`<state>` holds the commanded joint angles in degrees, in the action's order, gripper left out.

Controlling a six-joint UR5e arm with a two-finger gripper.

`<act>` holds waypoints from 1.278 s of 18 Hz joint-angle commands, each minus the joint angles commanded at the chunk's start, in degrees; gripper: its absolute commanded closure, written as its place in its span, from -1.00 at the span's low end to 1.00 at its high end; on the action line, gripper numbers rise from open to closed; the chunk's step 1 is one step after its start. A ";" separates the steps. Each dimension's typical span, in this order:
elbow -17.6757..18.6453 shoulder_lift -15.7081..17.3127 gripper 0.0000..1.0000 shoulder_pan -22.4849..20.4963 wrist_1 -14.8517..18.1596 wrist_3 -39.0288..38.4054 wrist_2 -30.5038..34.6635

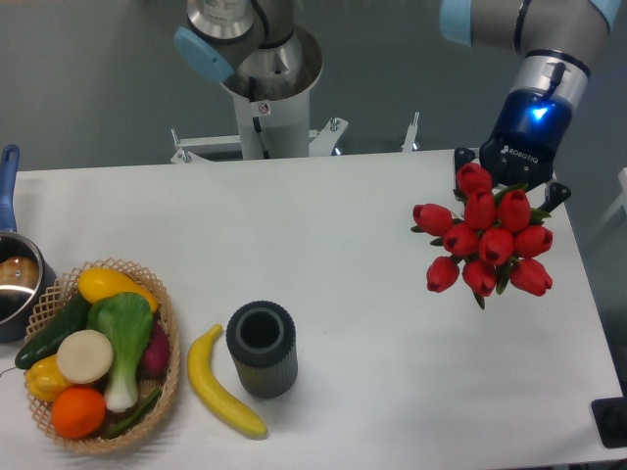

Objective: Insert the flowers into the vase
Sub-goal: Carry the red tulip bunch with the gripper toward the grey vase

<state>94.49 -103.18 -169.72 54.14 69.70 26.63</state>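
- The gripper [510, 188] stands at the table's right side, its dark fingers [462, 157] spread on either side of the flowers [486, 243], closed on the bunch's stem end
- The red buds fan out below and left of the gripper, above the white table [323, 235] and clear of it
- The vase [262, 349] stands upright near the front edge, well apart from the flowers, its round mouth open
- A banana [220, 384] lies just beside the vase on its left
- Further left a wicker basket [167, 387] holds vegetables and fruit
- A metal pot [14, 279] with a blue handle sits at the left edge, touching the basket
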 joint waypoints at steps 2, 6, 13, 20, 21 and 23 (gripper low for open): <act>0.17 0.00 0.24 0.35 -0.70 -0.09 -0.09; -0.09 -0.26 0.23 0.27 -0.79 -0.79 -0.09; 0.17 0.09 0.23 1.84 -1.14 -0.88 -3.41; 3.33 0.97 0.23 7.99 -1.93 -0.18 -14.06; 3.42 0.71 0.24 8.78 -2.54 -0.09 -15.45; 3.34 -0.26 0.24 10.63 -4.21 1.05 -21.24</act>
<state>97.82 -103.44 -159.09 49.93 70.74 5.39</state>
